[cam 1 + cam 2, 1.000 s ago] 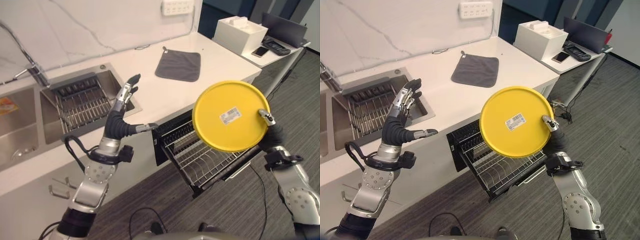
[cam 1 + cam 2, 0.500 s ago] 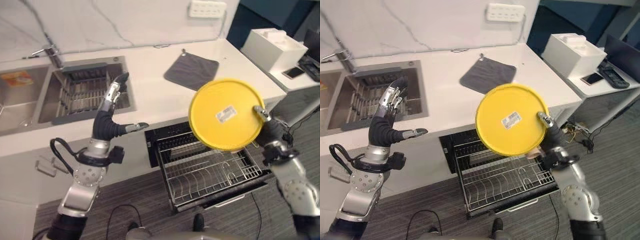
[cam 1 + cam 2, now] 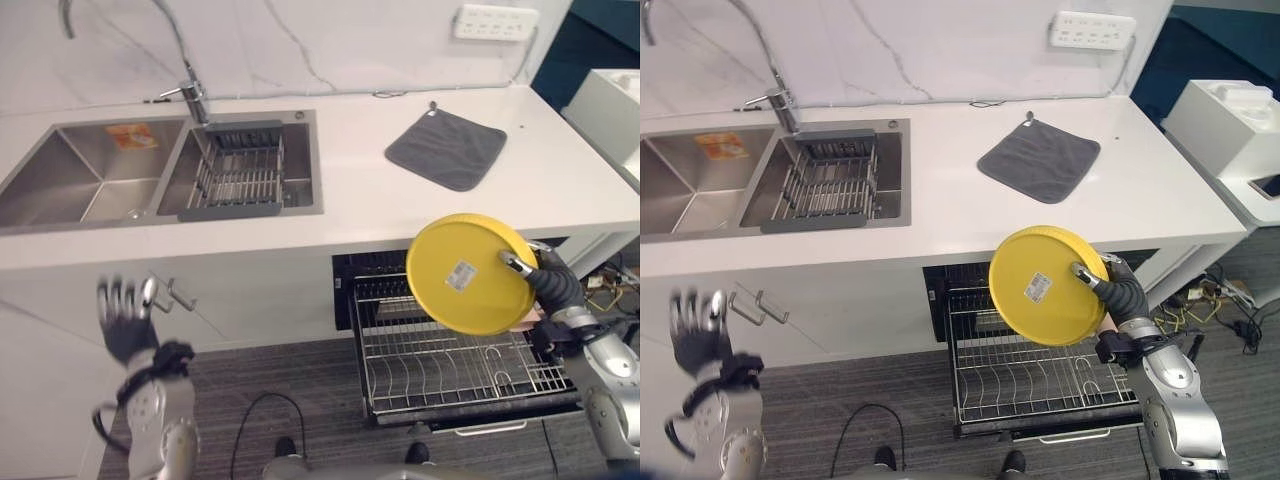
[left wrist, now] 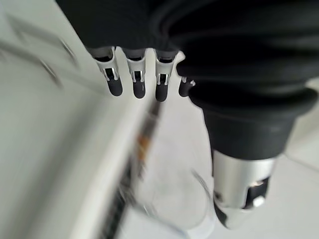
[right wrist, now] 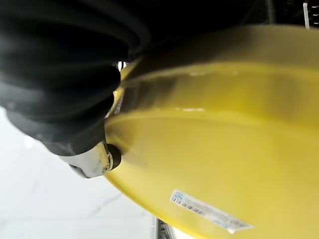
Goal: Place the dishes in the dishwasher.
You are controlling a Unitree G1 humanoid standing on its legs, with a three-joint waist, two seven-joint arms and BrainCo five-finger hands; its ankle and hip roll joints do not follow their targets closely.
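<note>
Above the pulled-out dishwasher rack, my right hand pinches the yellow plate at its rim, thumb on the labelled underside, fingers behind; the right wrist view shows the thumb pressed on the yellow surface.

Change noted: a second ago the plate stood high, level with the counter edge; it now hangs lower, tilted, its lower edge overlapping the rack wires from where I look. The whole view has also swung round to face the counter squarely, so much of the shift is the camera's. I judge the plate is on its way down and not yet seated in the tines.

Left hand: dropped from its raised spot by the sink to low in front of the cabinet; fingers straight and spread, holding nothing.

Surroundings, outward:
- dishwasher opening, dark, behind the rack.
- white counter, with a grey cloth lying flat.
- double sink, with a drying rack in the near basin and a tap behind.
- wall socket strip.
- white box on a side table.

Obstruction: none seen in the rack's front rows; the counter edge sits close behind the plate's top.
</note>
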